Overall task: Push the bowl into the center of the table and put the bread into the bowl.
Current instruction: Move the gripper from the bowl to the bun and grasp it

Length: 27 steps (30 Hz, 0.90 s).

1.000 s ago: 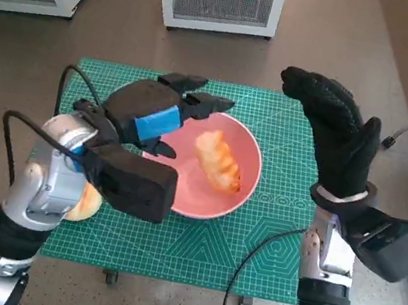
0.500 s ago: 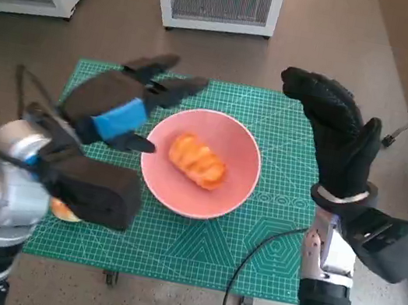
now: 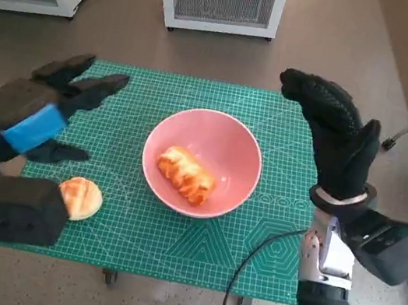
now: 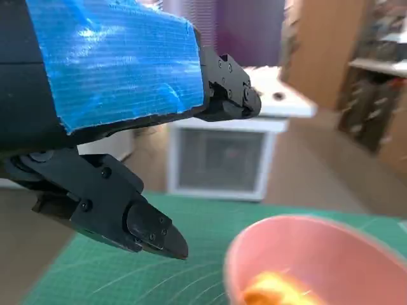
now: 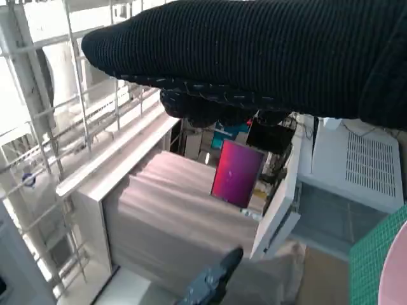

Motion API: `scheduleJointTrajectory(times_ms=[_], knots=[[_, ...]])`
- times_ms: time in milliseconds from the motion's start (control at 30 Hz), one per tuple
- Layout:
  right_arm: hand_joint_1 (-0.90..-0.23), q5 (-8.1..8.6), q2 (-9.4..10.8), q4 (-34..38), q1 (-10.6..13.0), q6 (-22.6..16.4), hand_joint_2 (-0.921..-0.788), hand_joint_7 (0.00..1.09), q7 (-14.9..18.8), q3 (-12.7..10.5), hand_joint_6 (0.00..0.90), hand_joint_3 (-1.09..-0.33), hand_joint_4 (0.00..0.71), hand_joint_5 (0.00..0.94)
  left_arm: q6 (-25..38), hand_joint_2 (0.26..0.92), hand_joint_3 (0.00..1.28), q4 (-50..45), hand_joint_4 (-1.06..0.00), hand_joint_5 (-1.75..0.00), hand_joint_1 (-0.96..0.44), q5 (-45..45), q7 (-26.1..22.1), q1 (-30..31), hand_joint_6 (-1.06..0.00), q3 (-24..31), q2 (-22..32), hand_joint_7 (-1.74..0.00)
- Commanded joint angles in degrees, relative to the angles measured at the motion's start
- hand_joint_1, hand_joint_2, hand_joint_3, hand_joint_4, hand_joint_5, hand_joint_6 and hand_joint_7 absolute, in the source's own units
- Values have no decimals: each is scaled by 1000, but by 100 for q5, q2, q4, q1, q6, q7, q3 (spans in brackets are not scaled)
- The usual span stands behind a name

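Bread [image 3: 185, 174] in pink bowl [image 3: 233, 146] mid-mat; L hand [image 3: 32, 116] & R hand [image 3: 334, 134] both empty, fingers spread

Left hand [image 3: 32, 118]: at nine o'clock in my head view, raised, blue-taped back up, holding nothing.
Left fingers [image 3: 92, 89]: spread apart, reaching toward one o'clock.
Right hand [image 3: 336, 140]: at three o'clock, raised upright, glove cupped, holding nothing.
Right fingers [image 3: 310, 88]: curved, tipped toward eleven o'clock.
Right forearm [image 3: 328, 257]: rises from five o'clock.
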Motion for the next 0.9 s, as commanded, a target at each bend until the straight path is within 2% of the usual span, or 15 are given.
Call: scheduleJointTrajectory(times_ms=[33,267,567,900], knots=[[-686,46,-1,1,157,104,-921,290,-2,-9,167,-794,211,0,394,739,0,-501,-108,-2,-173,-84,-414,471,-311,402,286,-12],[-684,37,20,33,148,92,-921,299,0,-6,161,-792,210,0,958,714,0,-929,-113,-2,-136,-103,-853,948,-310,662,503,-7],[-676,37,61,107,126,76,-921,311,10,5,156,-792,211,1,1633,709,1,-1271,-115,-1,3,-38,-1233,1254,-307,589,727,-3],[-677,121,67,139,116,122,-921,320,95,-3,148,-791,209,0,2033,717,3,-1360,-107,0,114,-80,-1286,1479,-290,343,794,0]])
